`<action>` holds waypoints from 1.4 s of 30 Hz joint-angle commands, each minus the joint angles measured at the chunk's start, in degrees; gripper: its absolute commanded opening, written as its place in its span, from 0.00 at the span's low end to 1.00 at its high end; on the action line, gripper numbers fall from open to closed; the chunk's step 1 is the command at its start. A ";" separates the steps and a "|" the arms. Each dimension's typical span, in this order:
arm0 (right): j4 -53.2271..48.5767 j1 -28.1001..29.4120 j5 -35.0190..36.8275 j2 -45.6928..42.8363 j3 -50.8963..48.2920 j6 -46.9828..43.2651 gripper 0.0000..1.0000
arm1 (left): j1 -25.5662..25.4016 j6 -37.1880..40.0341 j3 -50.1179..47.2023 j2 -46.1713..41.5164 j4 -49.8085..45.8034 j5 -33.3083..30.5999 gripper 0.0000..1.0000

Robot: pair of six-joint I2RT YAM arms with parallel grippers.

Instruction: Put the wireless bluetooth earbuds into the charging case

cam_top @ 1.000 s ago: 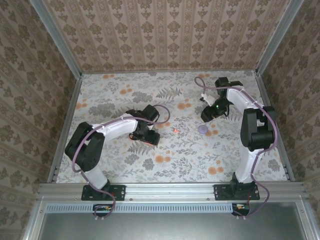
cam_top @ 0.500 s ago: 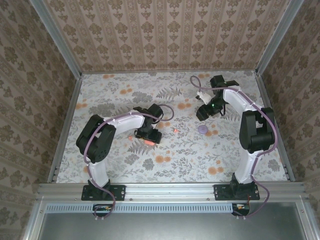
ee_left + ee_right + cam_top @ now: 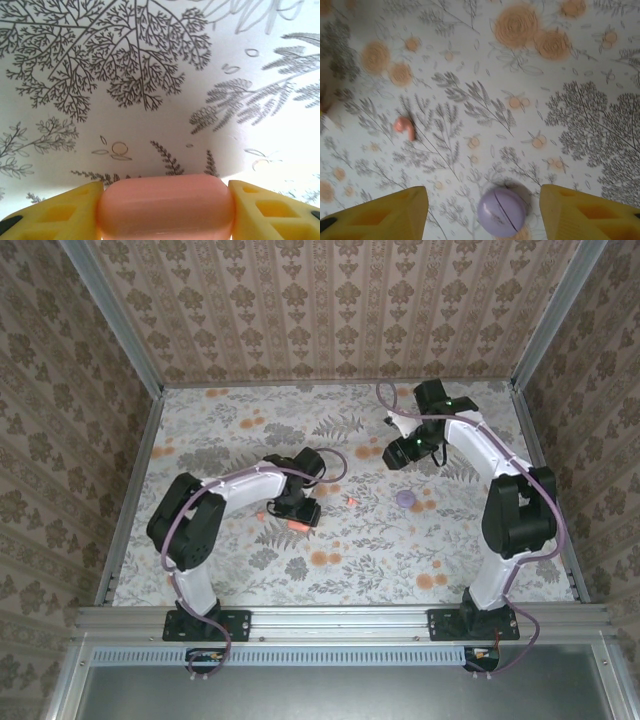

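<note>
The coral-pink charging case [image 3: 165, 207] lies on the flowered table between the yellow fingers [image 3: 60, 210] of my left gripper [image 3: 165, 200], which touch its two ends. From above the case [image 3: 300, 523] shows just under the left gripper [image 3: 296, 510]. One tiny coral earbud [image 3: 351, 500] lies to the right of the case, apart from it; the same earbud [image 3: 404, 126] lies at the left in the right wrist view. Another small coral piece [image 3: 262, 515] lies just left of the left gripper. My right gripper [image 3: 398, 452] hangs open and empty high over the table.
A purple round disc [image 3: 405, 498] lies right of centre; in the right wrist view this disc [image 3: 501, 211] sits far below the open right gripper [image 3: 484, 210]. Patterned walls and metal rails [image 3: 135, 480] enclose the table.
The left fingers have closed in on the case. The right arm has swung back and to the left, away from the purple disc.
</note>
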 commanded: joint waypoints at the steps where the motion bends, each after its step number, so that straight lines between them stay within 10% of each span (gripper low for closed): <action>1: 5.41 1.18 -6.95 -5.55 -4.63 6.61 0.60 | 0.02 2.46 -2.77 -5.53 3.13 2.73 0.50; 13: 40.53 6.24 -17.14 -28.06 -34.36 26.80 0.58 | 2.10 -0.79 -8.68 -14.52 18.22 16.55 0.46; 32: 12.79 8.63 -21.79 -21.26 -23.40 43.56 0.61 | -0.79 32.98 -20.83 -26.92 37.78 20.13 0.43; 42: 18.58 13.93 -28.86 -19.23 -24.86 45.29 0.56 | -3.46 39.75 -21.70 -27.56 38.44 19.19 0.43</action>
